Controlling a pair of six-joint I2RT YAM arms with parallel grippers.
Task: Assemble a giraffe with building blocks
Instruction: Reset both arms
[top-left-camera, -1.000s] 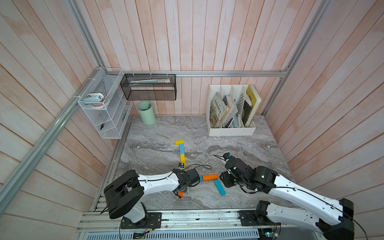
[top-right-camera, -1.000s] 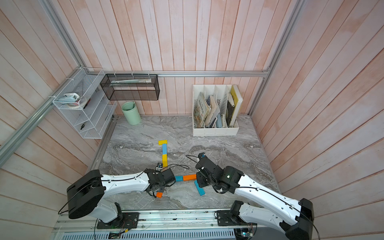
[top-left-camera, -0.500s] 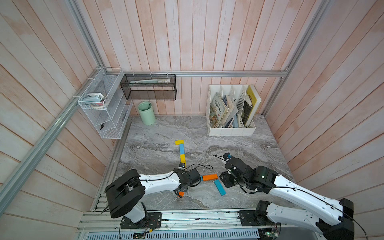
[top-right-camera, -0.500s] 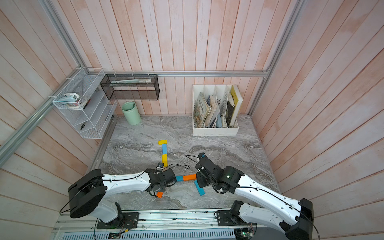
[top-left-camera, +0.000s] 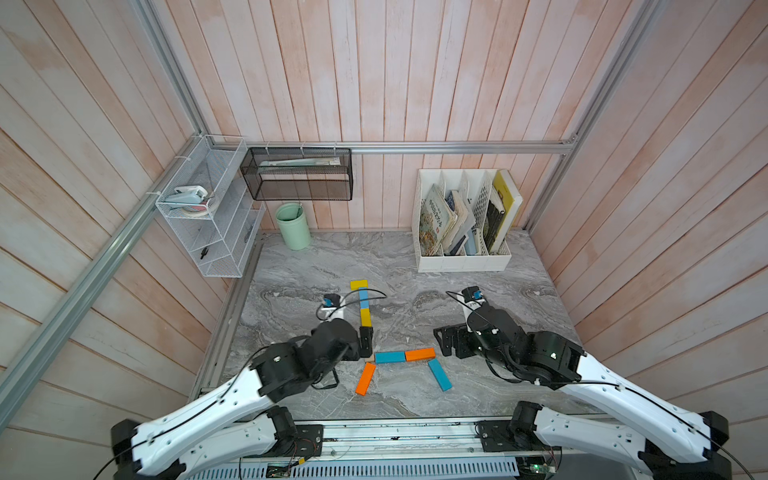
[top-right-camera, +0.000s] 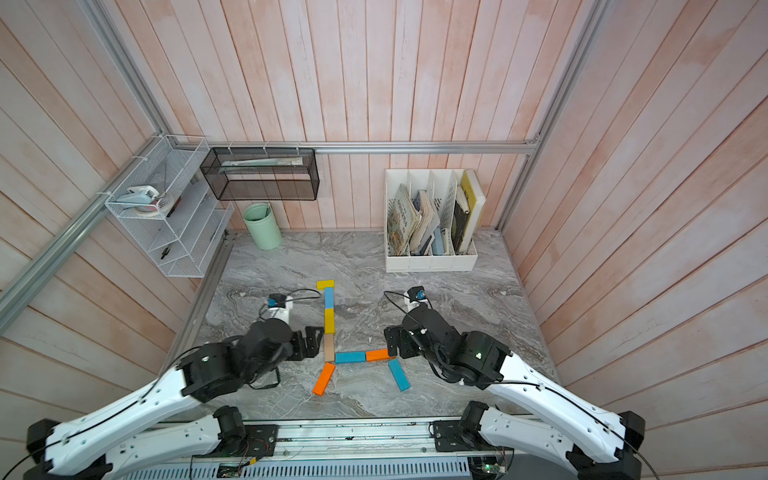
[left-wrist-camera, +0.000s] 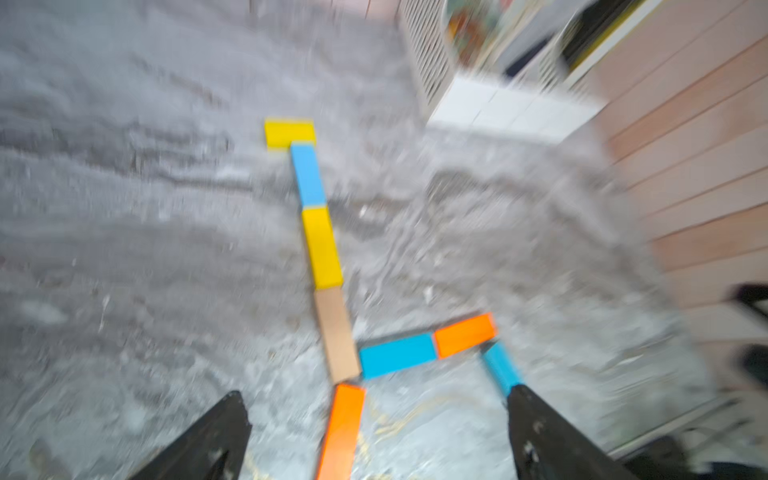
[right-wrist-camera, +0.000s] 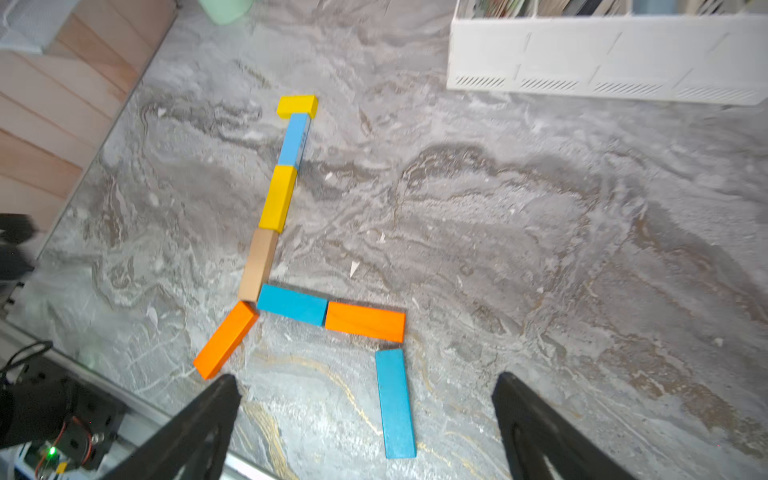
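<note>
**Grey marble, finished giraffe, both grippers let go**

Marbled grey table (top-right-camera: 374, 257) inside pink plank walls carries the giraffe (right-wrist-camera: 259, 266), lying flat. A short yellow head (right-wrist-camera: 297, 106) caps a neck of blue block (right-wrist-camera: 294, 139), yellow block (right-wrist-camera: 278, 197) and tan block (right-wrist-camera: 258, 274), set end to end. From the tan block's foot a teal back block (right-wrist-camera: 292, 304) and an orange back block (right-wrist-camera: 365, 321) run sideways. An orange leg (right-wrist-camera: 225, 340) and a teal leg (right-wrist-camera: 395, 403) slant away beneath.

The right gripper (right-wrist-camera: 365, 377) is spread wide and holds nothing. The teal leg reaches in between its fingers (right-wrist-camera: 199, 428) and touches neither. The orange leg ends just ahead of one fingertip.

The left gripper (left-wrist-camera: 374, 392) is likewise released and empty, though its wrist view is blurred. The orange leg runs in between its fingers (left-wrist-camera: 208, 436), and the teal leg's near end slips behind the other fingertip.

In both top views each gripper sits just beside the figure, the left by the tan block, the right by the orange back block's end.
</note>
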